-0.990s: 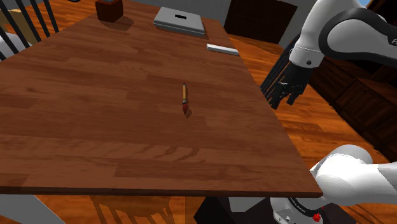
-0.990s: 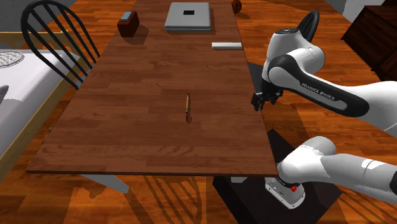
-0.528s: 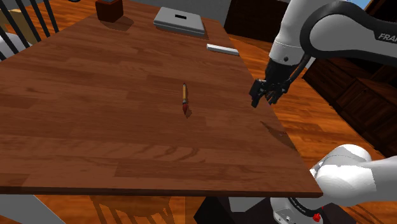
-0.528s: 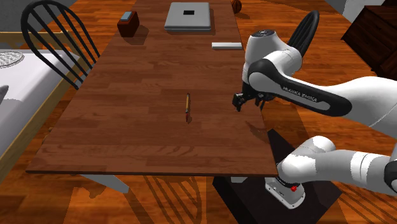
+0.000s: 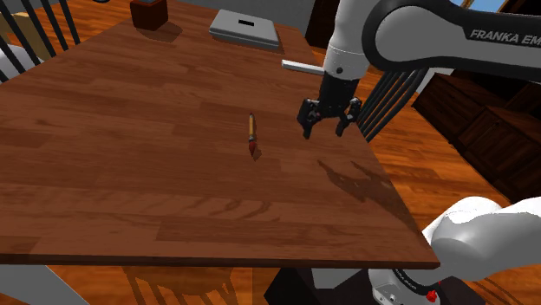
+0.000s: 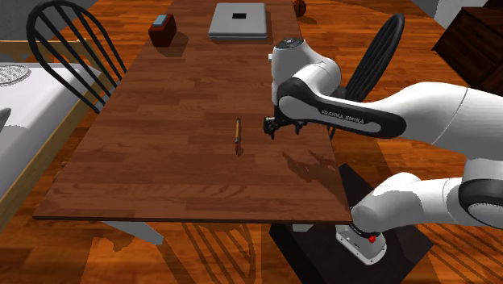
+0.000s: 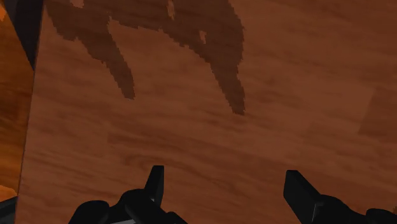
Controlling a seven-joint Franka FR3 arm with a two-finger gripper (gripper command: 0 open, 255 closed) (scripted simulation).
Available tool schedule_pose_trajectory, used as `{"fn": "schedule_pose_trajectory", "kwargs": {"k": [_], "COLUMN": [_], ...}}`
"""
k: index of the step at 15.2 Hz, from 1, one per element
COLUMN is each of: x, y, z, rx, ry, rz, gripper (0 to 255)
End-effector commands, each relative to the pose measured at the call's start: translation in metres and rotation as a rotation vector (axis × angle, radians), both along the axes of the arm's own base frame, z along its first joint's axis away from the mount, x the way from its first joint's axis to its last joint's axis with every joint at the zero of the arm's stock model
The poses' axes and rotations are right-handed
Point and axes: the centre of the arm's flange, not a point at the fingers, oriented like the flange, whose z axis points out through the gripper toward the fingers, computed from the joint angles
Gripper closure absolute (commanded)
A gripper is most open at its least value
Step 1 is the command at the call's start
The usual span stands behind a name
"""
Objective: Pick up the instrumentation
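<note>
The brown box (image 5: 149,12) is cut by the shoulder view's top edge; the arm (image 6: 419,105) hides much of a dark chair (image 6: 395,22); the slim instrument (image 5: 251,136) is too small to identify

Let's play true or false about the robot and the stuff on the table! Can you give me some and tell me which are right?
1. The hand is holding the thin brush. False: the brush lies on the table, apart from the hand, which has nothing in it.
2. The hand is open. True.
3. A flat grey box sits near the table's far end. True.
4. The small brown box is right beside the brush. False: it sits far from the brush, near the table's far end.
</note>
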Motion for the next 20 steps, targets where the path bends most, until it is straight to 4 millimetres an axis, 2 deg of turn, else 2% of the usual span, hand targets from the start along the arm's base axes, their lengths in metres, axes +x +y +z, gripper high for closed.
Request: {"fn": "schedule_pose_trajectory", "kwargs": {"k": [1,13,20], "x": [0.016,0.117,0.117], "y": [0.022,0.142,0.142], "z": [0.002,0.005,-0.032], "rx": [-0.009,-0.072,-0.072], "ry": [-0.010,-0.064,-0.064], "rz": [-0.031,-0.194,-0.194], "gripper": [0,0,0]}}
